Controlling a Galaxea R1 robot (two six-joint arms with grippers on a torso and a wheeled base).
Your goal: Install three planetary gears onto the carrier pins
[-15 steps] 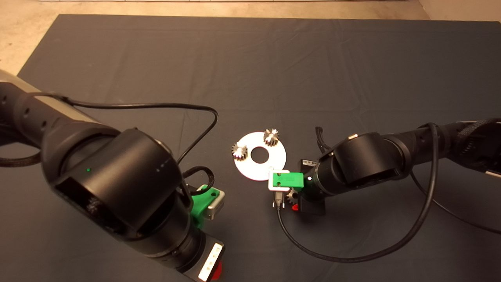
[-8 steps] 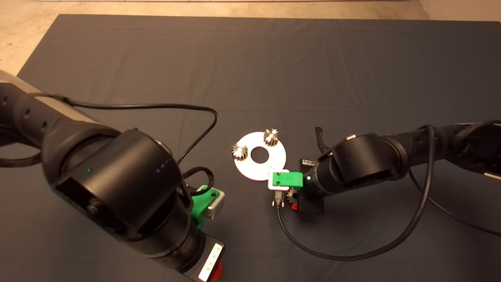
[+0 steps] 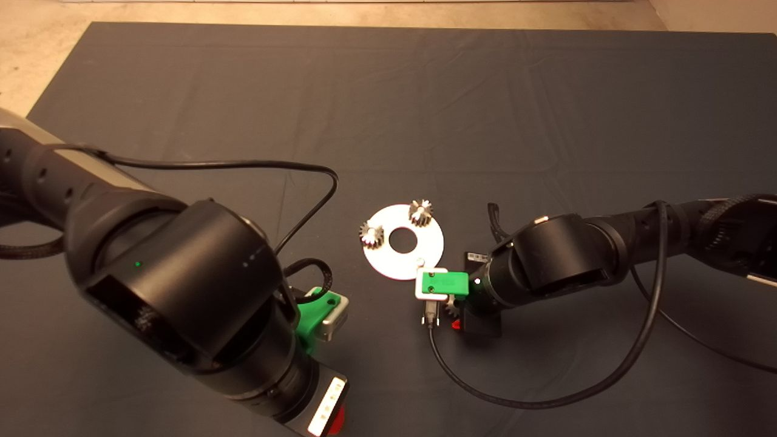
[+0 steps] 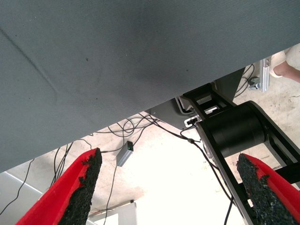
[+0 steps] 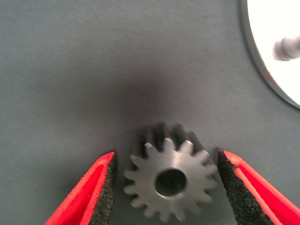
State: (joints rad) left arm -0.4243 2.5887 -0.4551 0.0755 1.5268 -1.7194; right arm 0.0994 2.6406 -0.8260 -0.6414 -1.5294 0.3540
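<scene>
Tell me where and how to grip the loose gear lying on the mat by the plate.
Grip the loose gear across its toothed rim, coming straight down from above. It lies flat on the mat, centre hole up, so only opposite teeth offer faces. The right gripper is open with a finger on either side, neither touching. The left gripper waits open at the mat's edge.

Both arms were matte black, built of fat cylindrical joints; the left arm (image 3: 176,285) carried a small green indicator light, a grey upper panel and a looping black cable (image 3: 243,165). Each ended in a green gripper block with two screw holes on the right gripper (image 3: 450,311); the fingers (image 5: 93,197) were red with rough black pads.
</scene>
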